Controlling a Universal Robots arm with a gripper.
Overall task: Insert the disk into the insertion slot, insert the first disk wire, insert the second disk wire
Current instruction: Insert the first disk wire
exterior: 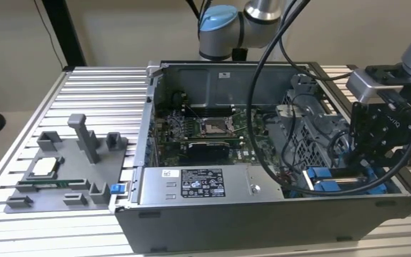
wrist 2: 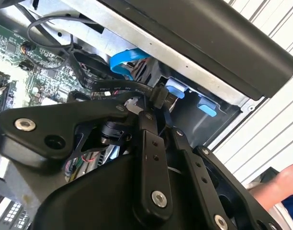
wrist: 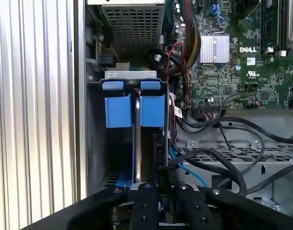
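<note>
The disk (wrist: 118, 110), clipped in its bright blue frame, sits down inside the grey-metal insertion slot (wrist: 129, 74). In the exterior view its blue frame (exterior: 327, 179) shows at the case's near corner on that view's right. My black gripper (exterior: 366, 166) hangs right over it. In both wrist views the gripper (wrist 2: 158, 108) (wrist: 159, 184) is shut on the black connector of a black disk wire (wrist 2: 108, 88), held close beside the disk's frame. A light blue flat wire (wrist 2: 125, 60) (wrist: 187, 170) curves past close by.
The open computer case holds the motherboard (exterior: 205, 128) (wrist: 232, 72), a labelled grey power-supply box (exterior: 198, 184) and loose black cables (wrist: 232, 163). A grey parts fixture (exterior: 62, 176) stands on the slatted table at the exterior view's left. A person's hand (wrist 2: 276, 187) is beside the case.
</note>
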